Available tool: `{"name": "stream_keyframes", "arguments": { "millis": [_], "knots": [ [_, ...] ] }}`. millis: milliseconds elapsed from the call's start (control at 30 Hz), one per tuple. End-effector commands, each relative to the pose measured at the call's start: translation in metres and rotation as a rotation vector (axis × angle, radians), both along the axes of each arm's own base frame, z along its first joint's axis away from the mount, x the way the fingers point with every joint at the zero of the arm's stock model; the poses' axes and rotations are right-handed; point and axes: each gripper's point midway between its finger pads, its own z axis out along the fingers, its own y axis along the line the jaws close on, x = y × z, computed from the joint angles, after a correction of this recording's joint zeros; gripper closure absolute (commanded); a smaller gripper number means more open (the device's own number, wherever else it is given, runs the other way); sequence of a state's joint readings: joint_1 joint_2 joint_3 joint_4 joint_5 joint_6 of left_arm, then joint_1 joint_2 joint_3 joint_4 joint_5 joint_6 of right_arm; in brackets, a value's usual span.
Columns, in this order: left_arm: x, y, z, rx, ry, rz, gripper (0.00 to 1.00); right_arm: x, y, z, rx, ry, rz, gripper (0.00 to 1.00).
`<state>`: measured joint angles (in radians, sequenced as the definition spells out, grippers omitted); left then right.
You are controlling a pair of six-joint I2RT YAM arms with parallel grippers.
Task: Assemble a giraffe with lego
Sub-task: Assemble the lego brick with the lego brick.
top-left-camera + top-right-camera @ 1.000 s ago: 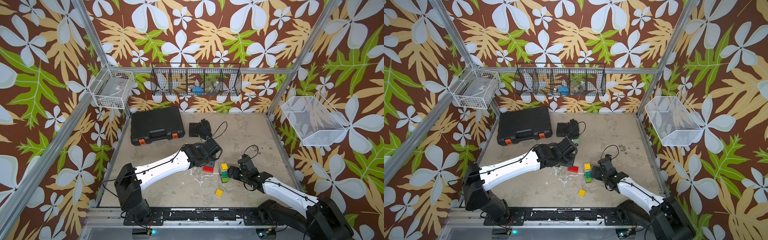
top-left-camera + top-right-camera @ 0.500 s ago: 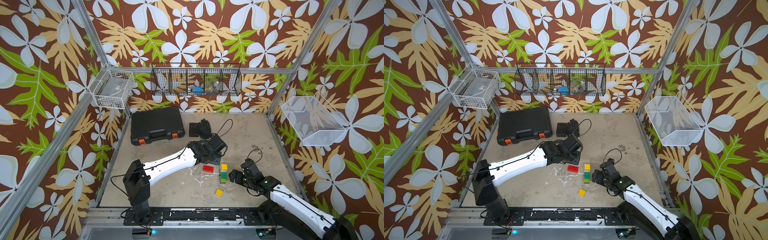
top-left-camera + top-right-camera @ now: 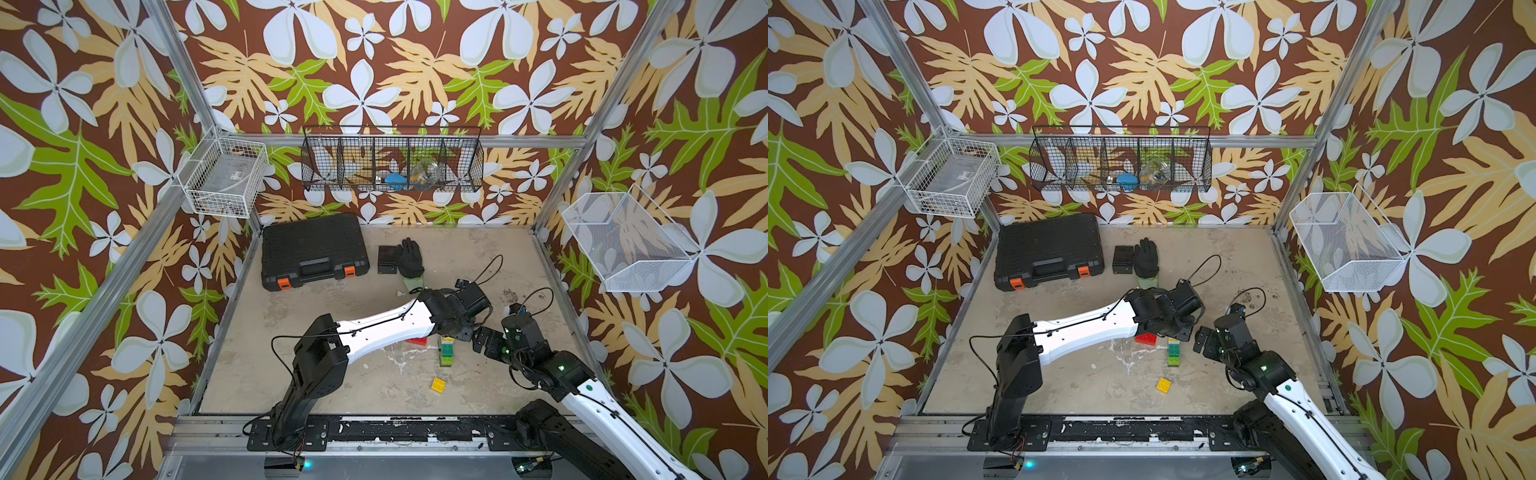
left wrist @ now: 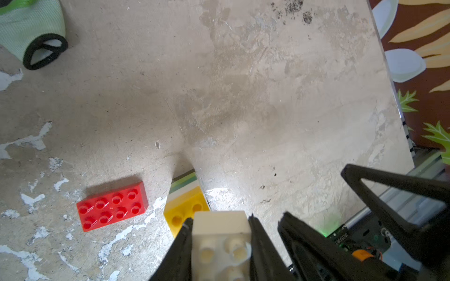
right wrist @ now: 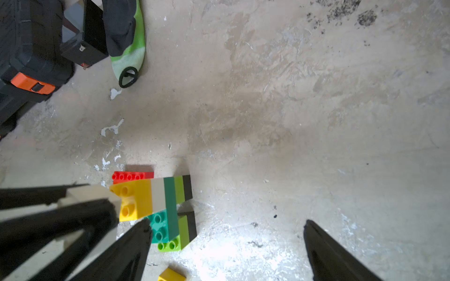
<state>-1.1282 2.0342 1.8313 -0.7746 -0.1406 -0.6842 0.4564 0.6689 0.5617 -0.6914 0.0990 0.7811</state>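
Robot test cell, lab type: aluminium-profile frame [image 3: 532, 141], leaf-print wall panels [image 3: 415, 75], wire baskets [image 3: 392, 160] on walls, two arms [image 3: 386, 328] bolted to near base rail [image 3: 415, 432], scuffed tabletop [image 3: 457, 257].

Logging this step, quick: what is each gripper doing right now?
Left gripper: shut on a white brick.
Right gripper: open, holding nothing.

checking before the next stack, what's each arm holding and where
The left jaws clamp the white brick by two opposite side walls; right jaws open, empty.
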Motion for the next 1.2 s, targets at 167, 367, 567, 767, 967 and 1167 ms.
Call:
{"name": "stream_keyframes", "arguments": {
  "millis": [167,367,567,767,967,1167],
  "knots": [
    [0.007,0.016,-0.011,0.081,-0.014,0.110,1.00,-0.006,-0.003,0.004,0.014,-0.011,-0.010,0.00],
    [0.007,0.019,-0.020,0.098,-0.002,0.149,1.00,-0.006,-0.004,0.006,0.019,-0.026,-0.011,0.01],
    [0.004,0.019,-0.026,0.096,0.025,0.171,1.00,-0.005,-0.004,0.010,0.024,-0.046,-0.013,0.01],
    [-0.002,0.018,-0.031,0.086,0.067,0.189,1.00,-0.005,-0.007,0.014,0.020,-0.065,-0.026,0.02],
    [-0.007,0.019,-0.030,0.078,0.078,0.207,1.00,-0.005,-0.009,0.017,0.029,-0.083,-0.038,0.02],
    [-0.008,0.019,-0.030,0.084,0.071,0.229,1.00,-0.005,-0.009,0.019,0.034,-0.094,-0.041,0.03]
  ]
}}
